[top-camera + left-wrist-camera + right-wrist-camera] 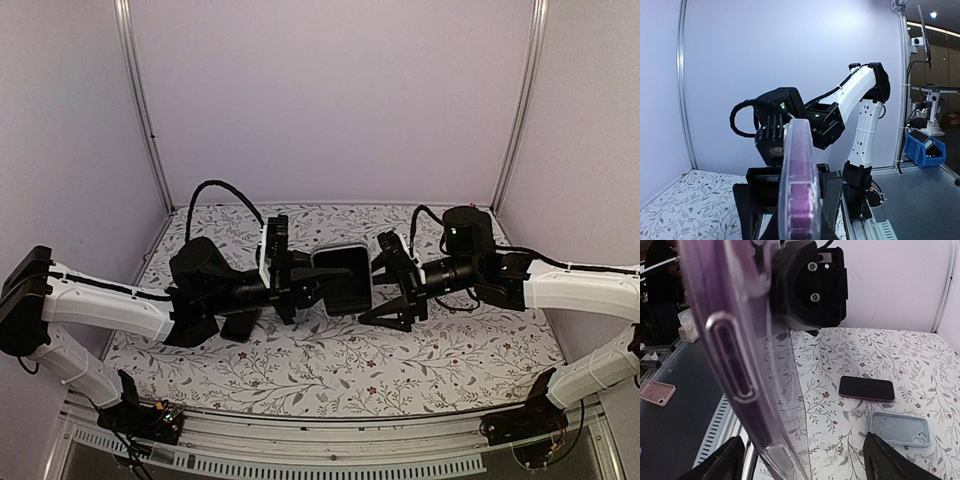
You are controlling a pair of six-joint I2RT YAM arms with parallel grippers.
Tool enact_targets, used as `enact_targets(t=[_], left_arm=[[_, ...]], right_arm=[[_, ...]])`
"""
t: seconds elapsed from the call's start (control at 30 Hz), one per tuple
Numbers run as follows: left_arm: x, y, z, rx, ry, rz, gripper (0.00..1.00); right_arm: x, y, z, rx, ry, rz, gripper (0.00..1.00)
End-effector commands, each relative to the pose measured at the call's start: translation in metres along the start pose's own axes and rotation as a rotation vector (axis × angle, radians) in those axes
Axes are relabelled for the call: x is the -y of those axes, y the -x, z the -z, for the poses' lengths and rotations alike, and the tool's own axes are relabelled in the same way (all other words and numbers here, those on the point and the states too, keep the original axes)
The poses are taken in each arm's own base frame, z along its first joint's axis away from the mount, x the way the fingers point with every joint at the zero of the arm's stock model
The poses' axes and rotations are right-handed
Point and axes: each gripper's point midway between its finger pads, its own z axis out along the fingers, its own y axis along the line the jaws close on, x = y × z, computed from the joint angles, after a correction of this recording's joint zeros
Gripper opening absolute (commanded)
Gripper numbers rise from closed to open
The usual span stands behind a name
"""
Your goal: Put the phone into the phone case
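Top camera first: your left gripper (320,283) is clamped on the clear phone case (345,278) and holds it up over the middle of the floral table (300,370), dark face toward the camera. Your right gripper (382,290) sits just beside the case's right edge with its jaws spread, one finger high and one low, and nothing in them.

Over to the left wrist: you're looking at the case edge-on and upright between the two black fingers (747,210). A purple phone (800,200) shows through the clear rim. Just behind it the right gripper's black head faces you, and the white right arm (862,100) rises at the back.

Now the right wrist: the case fills the left side, close up and tilted, with its side-button moulding plain to see and the left gripper's black body on its upper end. Your right fingers (725,460) stand wide apart in the bottom corners. The case's lower end hangs between them, nearer the left-hand one, and I cannot tell whether it touches. Down on the table a black phone (866,388) lies flat, and a pale blue case (900,429) lies near it, apart, its camera cut-out at the right end
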Motion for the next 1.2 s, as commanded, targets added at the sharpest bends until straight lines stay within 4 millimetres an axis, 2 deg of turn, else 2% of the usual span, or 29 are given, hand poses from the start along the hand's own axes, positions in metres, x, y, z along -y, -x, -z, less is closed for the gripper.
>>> enact_targets(t=[0.0, 0.03, 0.07, 0.17, 0.2, 0.23, 0.33, 0.4, 0.43, 0.47, 0.5, 0.53, 0.57, 0.6, 0.77, 0.8, 0.87, 0.9, 0.97, 1.0, 1.03, 1.17], left_arm=[[0.007, 0.045, 0.000, 0.140, -0.009, -0.019, 0.00], [0.007, 0.044, 0.000, 0.140, -0.010, -0.012, 0.00], [0.006, 0.044, 0.000, 0.140, -0.006, -0.003, 0.00], [0.000, 0.043, 0.001, 0.143, 0.031, 0.020, 0.00], [-0.004, 0.043, 0.001, 0.146, 0.056, 0.030, 0.00], [-0.010, 0.043, 0.002, 0.147, 0.087, 0.040, 0.00], [-0.023, 0.040, 0.001, 0.141, 0.159, 0.075, 0.00], [-0.026, 0.036, -0.002, 0.131, 0.166, 0.092, 0.00], [-0.026, 0.033, -0.002, 0.128, 0.164, 0.106, 0.00], [-0.025, 0.031, -0.002, 0.134, 0.155, 0.119, 0.00], [-0.022, 0.030, -0.001, 0.144, 0.141, 0.130, 0.00], [-0.021, 0.032, 0.001, 0.162, 0.131, 0.139, 0.00], [-0.019, 0.033, 0.002, 0.173, 0.120, 0.146, 0.00], [-0.016, 0.034, 0.000, 0.173, 0.103, 0.148, 0.00], [-0.009, 0.024, -0.012, 0.131, 0.044, 0.155, 0.00], [-0.006, 0.024, -0.012, 0.137, 0.032, 0.154, 0.00], [-0.006, 0.026, -0.014, 0.136, 0.028, 0.151, 0.00], [-0.006, 0.026, -0.015, 0.128, 0.028, 0.148, 0.00], [-0.006, 0.025, -0.017, 0.119, 0.029, 0.144, 0.00], [-0.006, 0.025, -0.016, 0.122, 0.029, 0.143, 0.00], [-0.005, 0.025, -0.016, 0.123, 0.028, 0.143, 0.00], [-0.005, 0.023, -0.018, 0.112, 0.023, 0.137, 0.00]], right_arm=[[-0.003, -0.002, -0.006, 0.014, 0.046, -0.014, 0.79], [-0.003, -0.002, -0.006, 0.015, 0.050, -0.018, 0.77], [-0.003, -0.003, -0.007, 0.014, 0.052, -0.020, 0.68], [-0.005, 0.000, -0.006, 0.023, 0.058, -0.009, 0.24], [-0.005, 0.000, -0.006, 0.022, 0.057, -0.008, 0.03], [-0.004, 0.000, -0.005, 0.021, 0.048, -0.007, 0.00], [-0.006, 0.000, -0.004, 0.023, 0.054, -0.014, 0.00], [-0.010, 0.003, -0.003, 0.031, 0.069, -0.013, 0.00], [-0.009, 0.004, -0.002, 0.032, 0.065, -0.018, 0.14], [-0.009, 0.005, -0.002, 0.034, 0.064, -0.020, 0.43], [-0.011, 0.005, -0.001, 0.035, 0.066, -0.027, 0.58], [-0.012, 0.005, 0.000, 0.036, 0.069, -0.028, 0.65], [-0.012, 0.005, 0.001, 0.039, 0.060, -0.021, 0.92], [-0.010, 0.006, 0.002, 0.040, 0.043, -0.024, 0.98], [-0.003, 0.025, 0.004, 0.085, 0.006, 0.012, 0.99], [-0.002, 0.025, 0.002, 0.083, 0.014, 0.004, 0.96], [-0.001, 0.025, -0.002, 0.080, 0.035, -0.002, 0.82], [-0.001, 0.023, -0.004, 0.076, 0.048, -0.007, 0.67], [0.000, 0.023, -0.006, 0.074, 0.057, -0.007, 0.30], [0.000, 0.023, -0.007, 0.072, 0.062, -0.005, 0.04], [0.000, 0.023, -0.007, 0.070, 0.059, -0.001, 0.00], [0.000, 0.026, -0.005, 0.074, 0.050, 0.011, 0.00]])
